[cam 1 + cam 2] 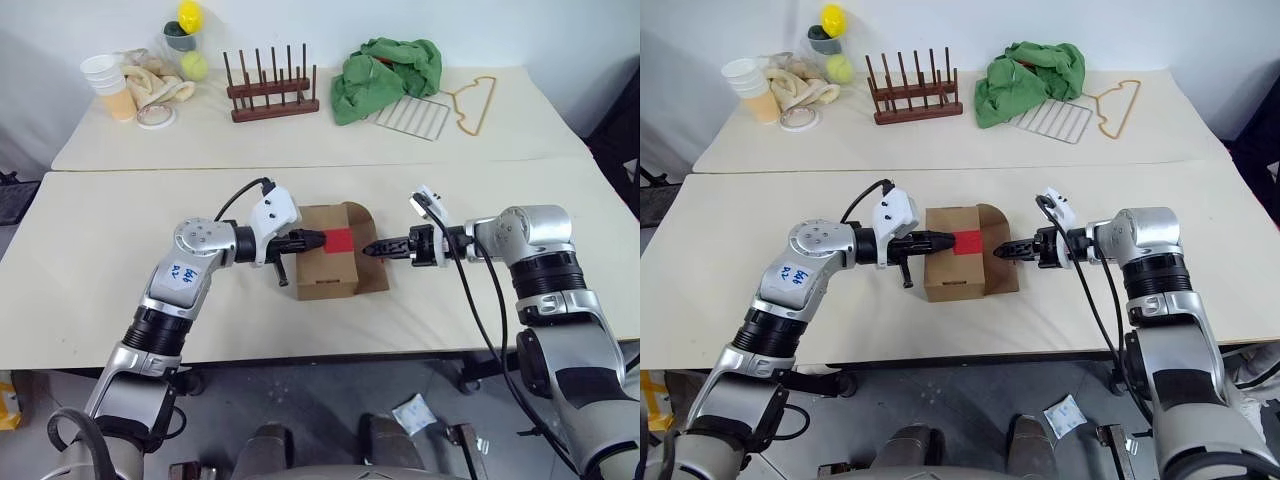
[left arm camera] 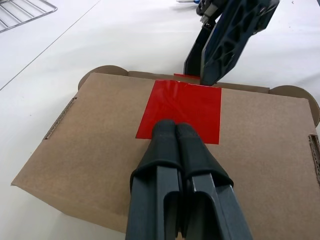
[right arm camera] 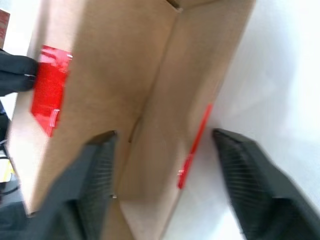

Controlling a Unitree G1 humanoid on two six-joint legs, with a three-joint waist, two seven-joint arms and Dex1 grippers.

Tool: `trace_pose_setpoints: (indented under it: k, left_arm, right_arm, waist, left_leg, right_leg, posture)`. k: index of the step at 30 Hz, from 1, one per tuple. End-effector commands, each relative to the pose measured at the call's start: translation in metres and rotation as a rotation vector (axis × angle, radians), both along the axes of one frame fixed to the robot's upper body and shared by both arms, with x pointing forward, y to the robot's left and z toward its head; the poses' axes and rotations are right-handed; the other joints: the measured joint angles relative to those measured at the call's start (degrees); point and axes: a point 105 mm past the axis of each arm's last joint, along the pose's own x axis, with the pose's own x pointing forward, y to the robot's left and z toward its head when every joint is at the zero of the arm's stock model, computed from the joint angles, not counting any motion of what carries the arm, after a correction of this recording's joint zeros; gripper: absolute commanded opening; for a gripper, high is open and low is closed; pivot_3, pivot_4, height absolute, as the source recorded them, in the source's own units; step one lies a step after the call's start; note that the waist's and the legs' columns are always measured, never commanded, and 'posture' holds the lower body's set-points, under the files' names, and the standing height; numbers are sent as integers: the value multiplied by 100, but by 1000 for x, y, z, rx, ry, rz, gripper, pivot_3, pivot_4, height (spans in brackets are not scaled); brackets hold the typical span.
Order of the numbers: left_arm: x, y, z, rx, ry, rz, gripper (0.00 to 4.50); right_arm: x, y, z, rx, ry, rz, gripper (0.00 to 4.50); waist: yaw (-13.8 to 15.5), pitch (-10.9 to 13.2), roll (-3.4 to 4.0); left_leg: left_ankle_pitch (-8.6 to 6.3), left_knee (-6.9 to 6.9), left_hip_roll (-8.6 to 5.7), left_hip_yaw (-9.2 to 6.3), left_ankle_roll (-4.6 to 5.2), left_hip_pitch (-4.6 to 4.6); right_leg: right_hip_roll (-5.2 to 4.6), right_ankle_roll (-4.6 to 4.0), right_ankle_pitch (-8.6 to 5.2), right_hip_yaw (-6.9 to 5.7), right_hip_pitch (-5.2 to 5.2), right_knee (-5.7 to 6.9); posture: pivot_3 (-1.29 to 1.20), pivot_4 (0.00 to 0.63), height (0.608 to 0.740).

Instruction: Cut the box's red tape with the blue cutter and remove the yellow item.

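The brown cardboard box [image 1: 327, 265] stands in the middle of the near table, with the red tape [image 1: 337, 240] on its top. My left gripper [image 1: 318, 238] is shut, and its fingertips [image 2: 174, 131] rest on the near edge of the red patch. The box's right side flap [image 1: 368, 262] hangs outward and carries a thin red strip [image 3: 192, 145] along its edge. My right gripper [image 1: 372, 249] is at that flap, open, with one finger [image 3: 95, 185] on each side of it. The blue cutter is barely in view beyond my right gripper, and the yellow item is out of view.
On the far table stand a wooden peg rack [image 1: 272, 85], a green cloth [image 1: 390, 65], a wire grid [image 1: 412, 115], a yellow hanger [image 1: 475, 105], stacked cups [image 1: 110, 80] and a tape roll [image 1: 157, 117]. The near table [image 1: 120, 280] lies bare around the box but for the blue cutter.
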Motion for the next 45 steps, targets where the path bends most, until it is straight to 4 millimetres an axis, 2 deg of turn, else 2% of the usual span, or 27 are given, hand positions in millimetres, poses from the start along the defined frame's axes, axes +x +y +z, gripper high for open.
trace_pose_setpoints:
  k: [1,11,14,19,24,37,41,45]
  left_arm:
    - [-1,4,-8,16,26,13,0]
    - [-1,4,-7,14,25,17,0]
    - [-2,5,-8,12,25,20,0]
    - [-3,5,-8,7,25,24,0]
    - [-6,-1,-10,-23,41,4,0]
    - [-3,-66,-15,-168,37,-93,0]
    - [-2,-96,-11,-238,25,-118,0]
    - [-1,-127,-5,-325,12,-140,0]
  right_arm:
    - [-3,13,-7,-15,27,64,2253]
    - [-9,33,-17,-45,68,160,2253]
    - [-9,34,-21,-52,73,160,1656]
    - [-4,23,-22,-76,58,113,26]
    - [0,8,-11,-103,35,71,26]
    - [-2,-60,50,-322,-66,-62,26]
    - [-8,-81,71,-414,-93,-106,26]
    - [-18,-97,106,-509,-138,-147,26]
  waist:
    - [-43,0,0]
    - [-51,-2,3]
    - [-51,-2,4]
    - [-52,-2,4]
    - [-37,-3,4]
    - [228,-2,5]
    - [251,-1,6]
    - [275,2,11]
  left_leg:
    - [0,0,0,0,0,0]
    - [-1,0,1,-3,-3,3]
    - [-1,0,0,-3,-3,3]
    - [-2,0,0,-2,-4,3]
    - [-2,3,0,-2,-4,4]
    - [-3,29,-8,2,-1,-20]
    - [-4,29,-7,12,1,-20]
    - [-8,36,-9,14,8,-39]
  right_leg:
    - [0,0,0,0,0,0]
    - [0,0,0,0,1,2]
    - [0,0,0,-1,1,2]
    - [0,0,0,-1,0,2]
    - [-1,0,0,0,2,3]
    - [-9,1,1,-3,-1,-8]
    - [-8,1,1,-1,-3,-13]
    - [-9,1,1,-2,-10,-32]
  posture:
    - [0,150,740]
    - [0,150,740]
    - [0,150,740]
    - [0,150,740]
    - [0,150,740]
    - [0,150,740]
    - [0,150,740]
    - [0,150,740]
